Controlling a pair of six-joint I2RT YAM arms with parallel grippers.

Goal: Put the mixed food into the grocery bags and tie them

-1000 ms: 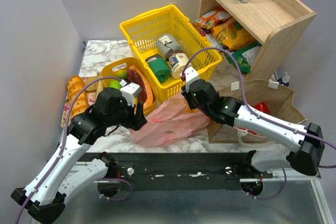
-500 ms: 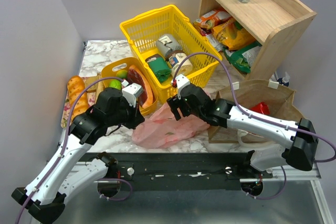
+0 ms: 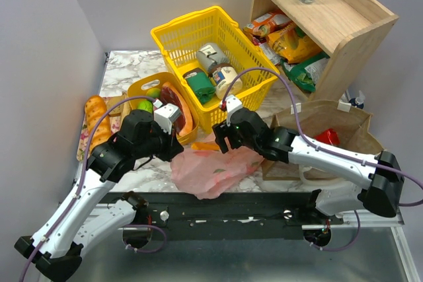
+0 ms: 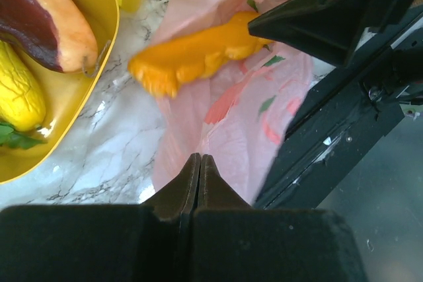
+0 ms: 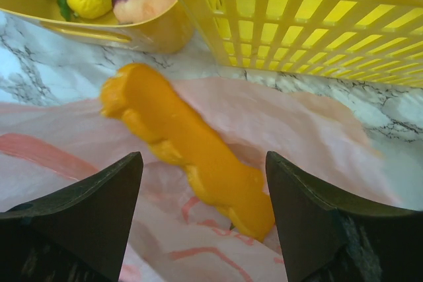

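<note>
A thin pink plastic bag (image 3: pixel 215 170) lies crumpled at the table's front edge, between my two arms. My left gripper (image 3: pixel 173 151) is shut, its tips (image 4: pixel 199 158) pinching the bag's film (image 4: pixel 225 130) at the left edge. An orange toy food piece (image 3: pixel 203 145) is falling onto the pink bag, blurred in the left wrist view (image 4: pixel 192 54). My right gripper (image 3: pixel 223 142) hangs open just above it, the piece (image 5: pixel 185 143) loose between and below the fingers (image 5: pixel 203 156). The brown paper bag (image 3: pixel 344 130) stands open at the right with something red inside.
A yellow mesh basket (image 3: pixel 198 31) with tins stands behind the bag. A yellow oval tub (image 3: pixel 142 87) of toy food sits at its left, a bread loaf (image 3: pixel 96 120) beyond that. A wooden shelf (image 3: pixel 330 24) with packets and bottles stands at the back right.
My right gripper moved left over the pink bag, opened and let go of the orange piece. My left gripper shut on the bag's edge, and the bag has shifted towards the table's front.
</note>
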